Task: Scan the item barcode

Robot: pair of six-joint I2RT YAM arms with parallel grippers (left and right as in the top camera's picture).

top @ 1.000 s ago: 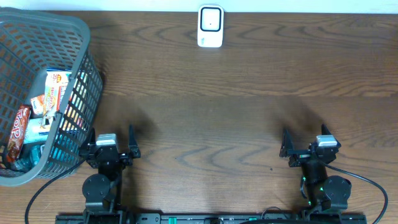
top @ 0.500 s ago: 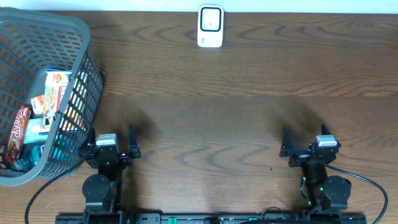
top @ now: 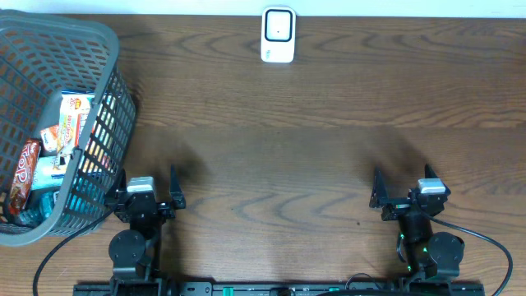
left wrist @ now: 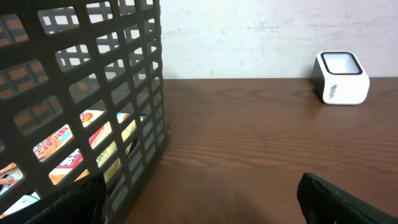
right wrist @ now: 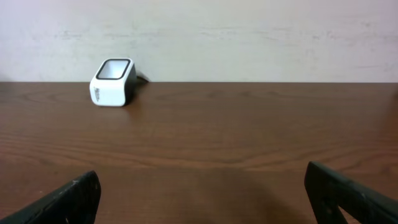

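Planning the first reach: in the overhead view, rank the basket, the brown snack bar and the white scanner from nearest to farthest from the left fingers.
1. Basket, right beside the left fingers, on their left.
2. Brown snack bar, inside the basket, far left.
3. White scanner, at the table's far edge, middle.

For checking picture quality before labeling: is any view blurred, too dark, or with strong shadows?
Overhead: even light, sharp grain, only two soft shadows on the table. Left wrist: the near basket mesh is dark and slightly soft, the scanner sharp. Right wrist: clear, though the fingers are black silhouettes.
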